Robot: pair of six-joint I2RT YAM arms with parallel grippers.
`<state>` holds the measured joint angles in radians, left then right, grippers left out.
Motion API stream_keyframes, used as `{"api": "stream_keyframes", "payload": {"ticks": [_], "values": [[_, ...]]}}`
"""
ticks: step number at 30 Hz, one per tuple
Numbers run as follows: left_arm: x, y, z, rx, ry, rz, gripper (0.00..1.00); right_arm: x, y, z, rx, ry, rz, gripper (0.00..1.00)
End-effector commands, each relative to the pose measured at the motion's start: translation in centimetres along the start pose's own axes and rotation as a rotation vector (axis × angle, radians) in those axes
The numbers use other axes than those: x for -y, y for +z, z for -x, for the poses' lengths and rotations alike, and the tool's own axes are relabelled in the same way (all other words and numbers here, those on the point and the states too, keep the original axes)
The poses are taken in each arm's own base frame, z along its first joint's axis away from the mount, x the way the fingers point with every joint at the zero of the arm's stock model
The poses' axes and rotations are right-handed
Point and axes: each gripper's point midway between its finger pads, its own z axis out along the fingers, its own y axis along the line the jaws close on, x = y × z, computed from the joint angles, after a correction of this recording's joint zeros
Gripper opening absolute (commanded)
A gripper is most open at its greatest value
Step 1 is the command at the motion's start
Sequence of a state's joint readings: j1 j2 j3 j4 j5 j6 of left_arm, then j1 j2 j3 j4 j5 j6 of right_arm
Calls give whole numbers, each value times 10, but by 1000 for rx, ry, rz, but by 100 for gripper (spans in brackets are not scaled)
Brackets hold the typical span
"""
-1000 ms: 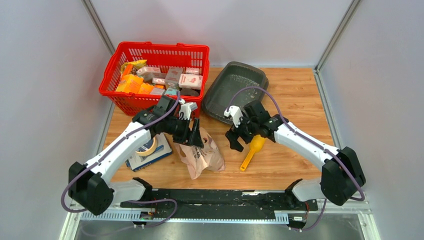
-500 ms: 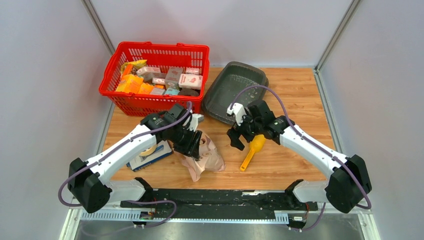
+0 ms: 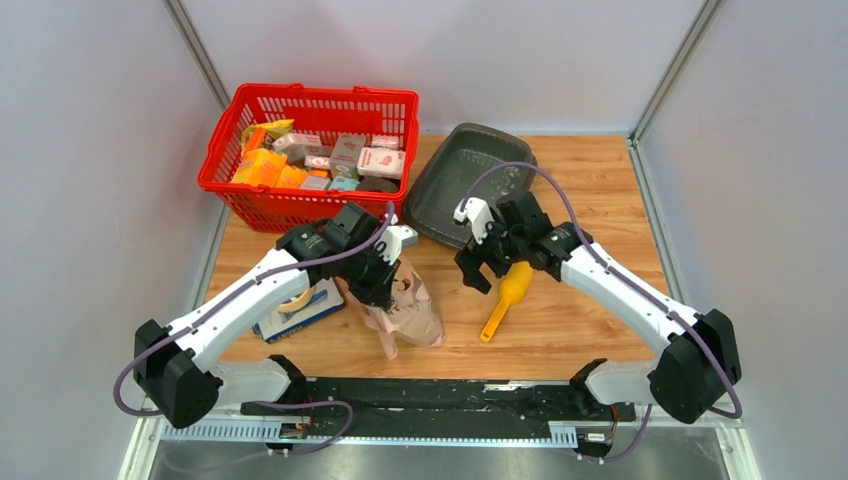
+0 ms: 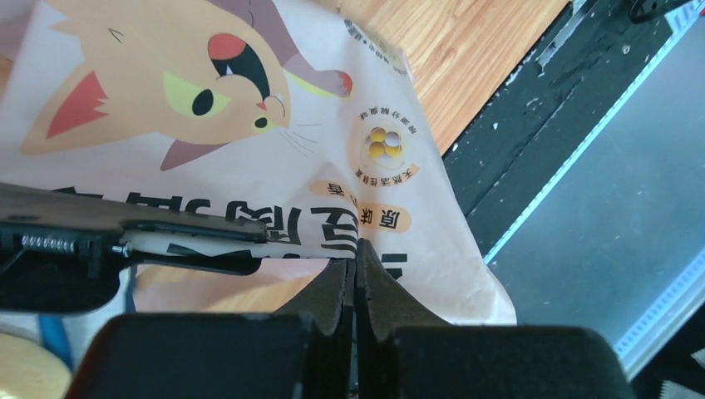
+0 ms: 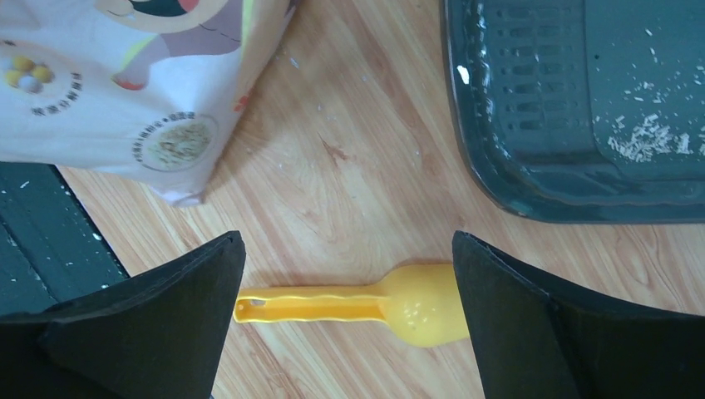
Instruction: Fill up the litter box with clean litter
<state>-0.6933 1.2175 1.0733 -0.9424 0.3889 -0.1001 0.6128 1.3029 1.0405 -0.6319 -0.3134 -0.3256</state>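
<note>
The litter box (image 3: 462,172), a dark grey shallow plastic tray with rounded corners and a raised rim, lies flat at the far middle of the bench (image 3: 600,190), askew to its edges, holding only a thin scatter of pale litter (image 5: 642,143) on its ribbed floor.

A robot lab test cell. Plain grey panel walls (image 3: 90,150) w/ metal posts (image 3: 200,60) enclose a wooden desk (image 3: 600,180). Two robot arms (image 3: 620,290) sit on a black rail (image 3: 440,392) in front.

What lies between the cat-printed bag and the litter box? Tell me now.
Right wrist view: only bare wooden table with a few pale specks between bag and litter box.
</note>
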Motion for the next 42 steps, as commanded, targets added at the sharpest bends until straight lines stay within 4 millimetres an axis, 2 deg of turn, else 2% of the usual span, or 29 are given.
{"api": "stream_keyframes", "payload": {"ticks": [1,3,6,8,11,17,20,21,23,24,25,27,28,31,35,36,39,42], "values": [[24,-31,40,142,292,-90,0,17,-20,7,35,-8,-65,100],[35,-31,42,133,381,-119,0,22,-25,3,35,1,-81,100],[50,-26,47,111,611,-153,0,27,-30,-1,45,16,-94,100],[63,-18,50,77,690,-194,0,30,-33,-4,51,39,-98,100],[71,-9,54,26,803,-222,0,32,-37,-8,58,57,-97,100],[78,-5,63,46,1071,-216,0,28,-44,-12,76,48,-83,100],[63,0,67,44,1116,-135,0,27,-42,-14,74,54,-71,100],[52,2,70,23,1060,-62,0,27,-42,-14,73,54,-69,100],[43,4,76,10,944,14,1,27,-41,-13,75,54,-68,100],[37,4,76,2,802,73,6,28,-40,-13,73,54,-69,100],[32,5,75,-7,731,109,31,30,-41,-10,78,53,-75,100],[23,10,61,-62,557,161,45,32,-40,-9,78,51,-80,100],[22,12,54,-84,517,166,60,33,-40,-8,78,50,-84,100],[13,15,32,-102,391,211,70,35,-40,-6,80,49,-91,100],[7,12,12,-130,292,237,76,34,-43,-9,69,53,-94,100],[11,13,7,-135,255,217,76,34,-43,-9,67,53,-94,100],[3,18,-3,-156,148,252,76,34,-42,-13,58,56,-93,100],[-13,19,-7,-166,25,288,67,35,-42,-14,49,62,-93,100]]}}
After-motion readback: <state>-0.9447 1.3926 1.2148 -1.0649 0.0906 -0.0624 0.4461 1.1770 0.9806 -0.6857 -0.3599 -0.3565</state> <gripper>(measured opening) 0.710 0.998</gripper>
